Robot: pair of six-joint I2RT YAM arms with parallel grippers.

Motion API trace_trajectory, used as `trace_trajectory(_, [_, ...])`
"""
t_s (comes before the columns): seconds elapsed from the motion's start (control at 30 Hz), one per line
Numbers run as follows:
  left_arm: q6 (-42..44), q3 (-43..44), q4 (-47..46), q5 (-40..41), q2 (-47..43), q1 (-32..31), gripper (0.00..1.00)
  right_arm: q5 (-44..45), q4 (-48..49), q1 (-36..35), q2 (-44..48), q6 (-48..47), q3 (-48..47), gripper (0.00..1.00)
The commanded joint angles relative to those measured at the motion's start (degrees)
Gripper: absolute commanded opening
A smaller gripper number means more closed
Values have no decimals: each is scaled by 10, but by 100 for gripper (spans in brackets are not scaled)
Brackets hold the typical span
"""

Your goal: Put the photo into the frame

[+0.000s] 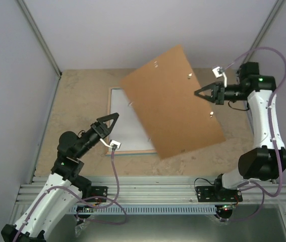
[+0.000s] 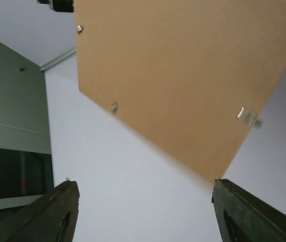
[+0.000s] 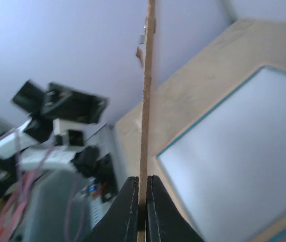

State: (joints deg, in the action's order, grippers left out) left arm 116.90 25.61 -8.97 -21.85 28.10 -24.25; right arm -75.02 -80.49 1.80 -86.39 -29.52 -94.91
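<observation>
The frame [image 1: 109, 115] lies flat on the table, light wood rim up, with a white sheet [image 1: 127, 123] filling its opening. In the right wrist view a blue edge of the frame [image 3: 208, 112] shows around the white sheet [image 3: 243, 151]. The photo is not in view. My right gripper [image 1: 197, 93] is shut on the right edge of the brown backing board [image 1: 173, 103] and holds it tilted above the frame's right part. The board shows edge-on [image 3: 147, 75] between the shut jaws [image 3: 143, 196]. My left gripper [image 1: 113, 126] is open and empty over the frame's left side, below the board [image 2: 183, 75].
The beige tabletop [image 1: 82, 96] is bounded by grey walls at the back and sides. An aluminium rail [image 1: 153, 189] runs along the near edge. Metal turn clips [image 2: 114, 107] sit on the board. The left arm [image 3: 57, 131] shows beyond the board.
</observation>
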Motion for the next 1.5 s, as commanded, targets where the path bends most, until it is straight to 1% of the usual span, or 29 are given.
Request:
trace_trajectory(0.0, [-90, 24, -97, 62, 25, -8, 82, -57, 127, 76, -8, 64, -31, 1])
trace_trajectory(0.03, [-117, 29, -96, 85, 34, -8, 86, -68, 169, 84, -2, 98, -19, 1])
trace_trajectory(0.07, [-150, 36, -92, 114, 44, -7, 91, -78, 242, 90, 8, 144, -4, 1])
trace_trajectory(0.1, [-187, 49, -75, 139, 54, -8, 94, -83, 317, 94, 22, 196, 19, 1])
trace_trajectory(0.13, [-215, 65, -44, 164, 65, -8, 96, -84, 406, 98, 39, 266, 49, 1])
trace_trajectory(0.2, [-304, 101, -10, 202, 93, -8, 99, -80, 615, 101, 80, 421, 126, 1])
trace_trajectory(0.27, [-432, 172, 60, 226, 133, -8, 99, -65, 785, 101, 112, 570, 183, 1])
trace_trajectory(0.3, [-514, 221, 126, 235, 158, -8, 99, -59, 836, 100, 117, 605, 193, 0])
trace_trajectory(0.37, [-659, 327, 246, 224, 221, -8, 99, -52, 874, 99, 112, 642, 190, 1])
trace_trajectory(0.4, [-729, 374, 296, 202, 251, -8, 99, -51, 895, 97, 109, 661, 191, 1])
trace_trajectory(0.43, [-781, 414, 339, 167, 275, -8, 99, -48, 922, 95, 109, 680, 196, 0])
trace_trajectory(0.47, [-829, 441, 369, 122, 293, -8, 98, -44, 947, 93, 110, 700, 201, 1])
trace_trajectory(0.53, [-921, 462, 377, 49, 312, -8, 98, -40, 988, 87, 113, 736, 211, 1])
trace_trajectory(0.6, [-998, 460, 360, -2, 321, -7, 97, -33, 1003, 81, 116, 755, 213, 1])
trace_trajectory(0.67, [-1084, 443, 319, -44, 326, 0, 95, -29, 1038, 74, 124, 785, 217, 1])
trace_trajectory(0.73, [-1167, 416, 274, -126, 333, 29, 94, -22, 1075, 64, 130, 817, 219, 0])
trace_trajectory(0.8, [-1247, 391, 222, -185, 338, 68, 92, -15, 1108, 53, 133, 849, 215, 1])
trace_trajectory(0.87, [-1312, 364, 164, -229, 337, 110, 89, -9, 1126, 42, 133, 868, 206, 1])
trace_trajectory(0.93, [-1355, 338, 104, -271, 335, 134, 87, -2, 1139, 33, 133, 886, 203, 1])
trace_trajectory(1.03, [-1406, 305, 30, -295, 329, 136, 85, 6, 1178, 25, 134, 926, 212, 1])
trace_trajectory(1.13, [-1451, 283, -37, -300, 332, 136, 84, 12, 1212, 21, 134, 962, 227, 1])
trace_trajectory(1.23, [-1510, 262, -121, -312, 344, 136, 82, 17, 1222, 16, 134, 975, 236, 0])
trace_trajectory(1.37, [-1598, 245, -230, -324, 362, 136, 73, 23, 1224, 7, 135, 980, 252, 0])
trace_trajectory(1.47, [-1635, 247, -265, -326, 375, 135, 64, 29, 1242, 2, 133, 993, 274, 1])
